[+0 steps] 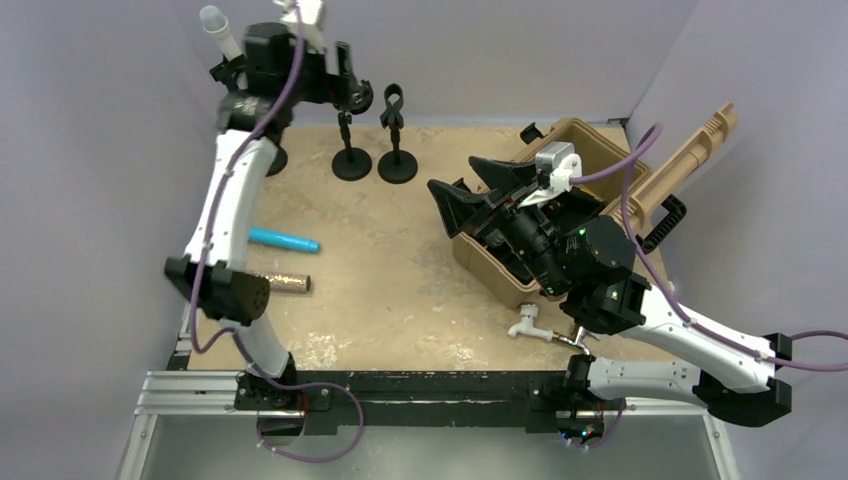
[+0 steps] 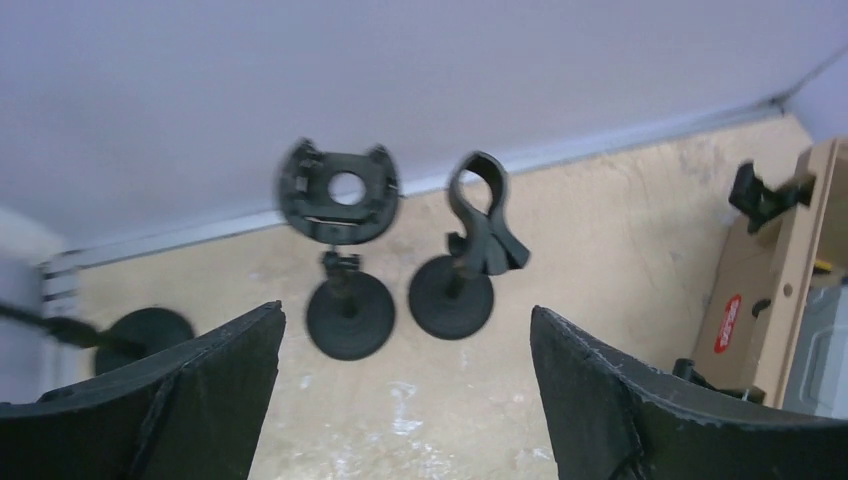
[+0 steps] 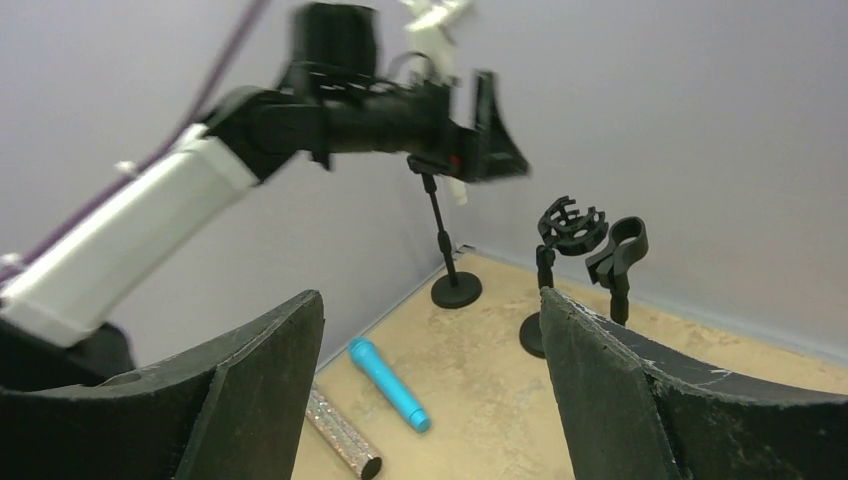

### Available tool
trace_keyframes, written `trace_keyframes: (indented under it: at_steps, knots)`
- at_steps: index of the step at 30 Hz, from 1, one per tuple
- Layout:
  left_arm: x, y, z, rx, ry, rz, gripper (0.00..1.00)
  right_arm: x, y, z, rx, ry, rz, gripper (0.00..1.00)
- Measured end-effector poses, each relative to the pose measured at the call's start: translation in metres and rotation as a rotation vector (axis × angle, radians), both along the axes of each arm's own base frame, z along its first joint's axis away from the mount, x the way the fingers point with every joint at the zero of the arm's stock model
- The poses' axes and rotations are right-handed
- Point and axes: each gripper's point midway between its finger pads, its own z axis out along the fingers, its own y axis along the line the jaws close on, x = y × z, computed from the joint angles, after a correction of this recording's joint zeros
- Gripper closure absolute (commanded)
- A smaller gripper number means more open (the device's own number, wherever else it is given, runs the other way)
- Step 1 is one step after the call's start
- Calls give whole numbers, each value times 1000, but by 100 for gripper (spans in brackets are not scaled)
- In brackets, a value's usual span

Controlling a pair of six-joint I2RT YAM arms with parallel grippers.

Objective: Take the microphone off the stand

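Note:
A microphone with a pale grey head [image 1: 218, 30] sits tilted in the clip of the far-left stand, whose base [image 1: 275, 160] shows behind my left arm. In the right wrist view the stand's pole [image 3: 438, 225] rises behind my left gripper. My left gripper [image 1: 352, 85] is open and empty, just right of that microphone, high above the table. Its wrist view looks down between its fingers [image 2: 405, 315] at two empty stands. My right gripper [image 1: 470, 190] is open and empty above the tan case.
Two empty black stands [image 1: 351, 160] [image 1: 397, 160] stand at the back. A blue microphone [image 1: 283, 240] and a glittery one [image 1: 285, 282] lie on the table at left. An open tan case [image 1: 590, 140] sits at right. A small white part [image 1: 527, 325] lies near the front edge.

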Motion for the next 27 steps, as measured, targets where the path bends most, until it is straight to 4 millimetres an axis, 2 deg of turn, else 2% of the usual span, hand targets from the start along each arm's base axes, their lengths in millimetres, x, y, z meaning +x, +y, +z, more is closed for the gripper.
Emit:
trace_keyframes:
  at_steps: [2, 5, 8, 11, 15, 18, 22, 27]
  knots:
    - [-17, 35, 36, -32, -81, 60, 12, 0, 1, 0, 3, -2, 3, 23]
    - [-40, 86, 72, -78, -182, 171, 12, -1, 1, 0, 6, -5, 8, 23]
    - [-48, 124, 83, -121, -240, 261, 12, -2, 3, -1, 1, -8, 17, 23]
    - [-41, 160, 65, -178, -238, 350, 11, -2, 4, -3, -3, -7, 21, 23]
    - [-19, 215, 16, -268, -206, 447, 11, -2, 4, -3, -3, -7, 21, 23]
    - [0, 246, -17, -291, -200, 480, 10, -2, 4, -3, -4, -7, 21, 23]
    - [24, 261, -35, -289, -232, 467, 15, -1, 6, -4, -7, -5, 21, 23]
    - [50, 264, -45, -285, -300, 407, 17, 3, 15, -13, -34, 7, 21, 23]
